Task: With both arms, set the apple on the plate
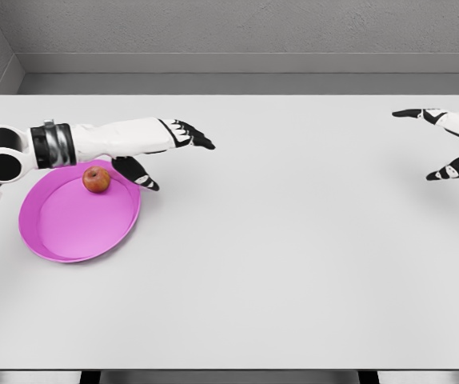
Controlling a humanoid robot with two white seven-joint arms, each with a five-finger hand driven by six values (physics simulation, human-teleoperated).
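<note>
Magenta and shallow, the plate [69, 228] at your worktop's [293, 264] near left already carries the apple [96, 179], which sits upright just inside the far rim, so you can judge the placing itself as done. Your left hand [165, 152] hovers just beyond that rim with fingers spread and holding nothing, its thumb close beside the apple but apart from it; your right hand [445, 144] hangs well apart at the right edge, fingers also spread and empty, so what is left looks like drawing both arms clear
</note>
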